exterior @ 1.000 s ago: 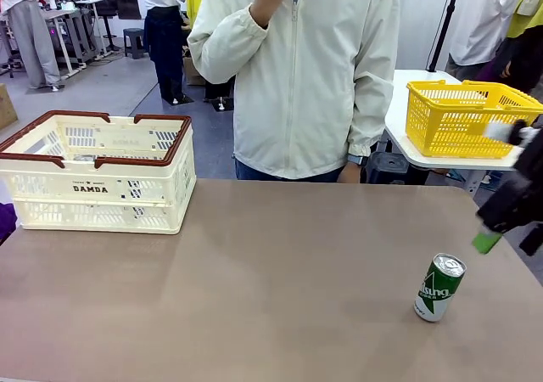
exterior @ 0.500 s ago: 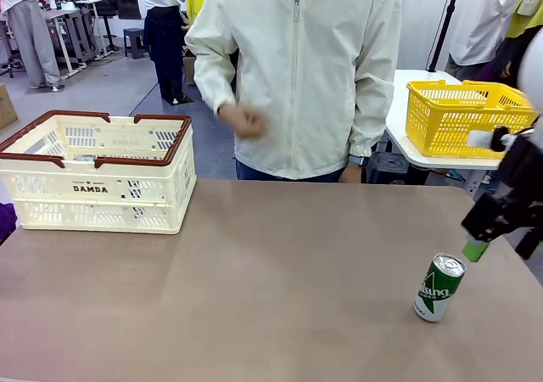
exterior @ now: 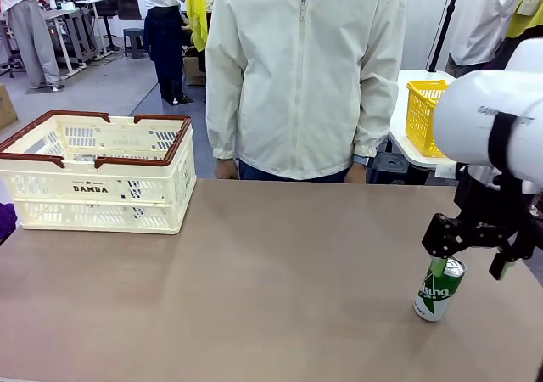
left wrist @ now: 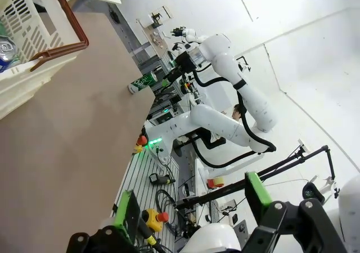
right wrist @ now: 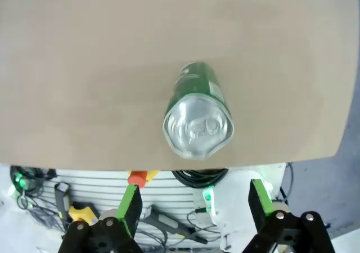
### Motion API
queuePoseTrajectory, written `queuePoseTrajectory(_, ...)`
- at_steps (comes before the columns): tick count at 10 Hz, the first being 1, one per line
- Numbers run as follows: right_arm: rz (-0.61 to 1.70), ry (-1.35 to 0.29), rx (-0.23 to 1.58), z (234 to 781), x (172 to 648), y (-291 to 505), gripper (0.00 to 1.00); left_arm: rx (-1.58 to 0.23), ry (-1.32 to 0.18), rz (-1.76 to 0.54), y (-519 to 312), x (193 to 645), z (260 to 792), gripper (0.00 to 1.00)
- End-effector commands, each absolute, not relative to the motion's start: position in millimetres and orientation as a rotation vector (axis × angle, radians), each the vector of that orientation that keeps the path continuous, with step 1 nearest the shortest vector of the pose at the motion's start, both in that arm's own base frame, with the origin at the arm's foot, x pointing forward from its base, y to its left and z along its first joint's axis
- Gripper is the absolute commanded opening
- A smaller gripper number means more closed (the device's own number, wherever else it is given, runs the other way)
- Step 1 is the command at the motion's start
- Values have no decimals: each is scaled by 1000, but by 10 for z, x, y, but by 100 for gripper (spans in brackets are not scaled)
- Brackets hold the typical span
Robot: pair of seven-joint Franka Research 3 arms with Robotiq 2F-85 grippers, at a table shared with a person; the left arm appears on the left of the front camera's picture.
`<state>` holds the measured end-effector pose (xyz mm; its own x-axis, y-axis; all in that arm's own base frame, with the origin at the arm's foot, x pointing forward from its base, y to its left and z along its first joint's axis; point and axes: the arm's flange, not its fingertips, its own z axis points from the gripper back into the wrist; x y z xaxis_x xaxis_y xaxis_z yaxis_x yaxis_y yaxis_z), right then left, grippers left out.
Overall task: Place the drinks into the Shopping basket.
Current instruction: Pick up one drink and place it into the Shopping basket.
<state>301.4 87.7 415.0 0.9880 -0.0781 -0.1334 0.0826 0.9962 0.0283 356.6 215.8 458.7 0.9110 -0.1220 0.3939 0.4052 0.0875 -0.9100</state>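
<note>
A green drink can with a silver top stands upright at the right of the table. My right gripper hangs open just above it, with one finger on each side of the can's top. From the right wrist, the can appears from above, ahead of the open right gripper. The cream Shopping basket with its red-brown rim sits at the far left. In the left wrist view the basket holds a silver-topped can. The left gripper is open with nothing between its fingers.
A person in a white jacket stands at the far edge with both arms down. A yellow mesh basket rests on a white side table behind, at the right. The green can stands near the table's right edge.
My right arm has swung in from the right edge and come down over the green can. The person's raised hand has dropped to their side.
</note>
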Motion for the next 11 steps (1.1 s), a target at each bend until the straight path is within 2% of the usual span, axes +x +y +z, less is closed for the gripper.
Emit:
queuePoseTrajectory(1, -146, 116, 92, 3928, 3198, 854, 100, -1445, -248, -383, 2141, 3555, 4606, 100)
queuePoseTrajectory(5, -173, 160, 89, 3608, 3352, 868, 100, -1445, -248, -383, 2141, 3555, 4606, 100)
queuePoseTrajectory(11, -222, 140, 77, 3531, 3369, 867, 100, -1445, -248, -383, 2141, 3555, 4606, 100)
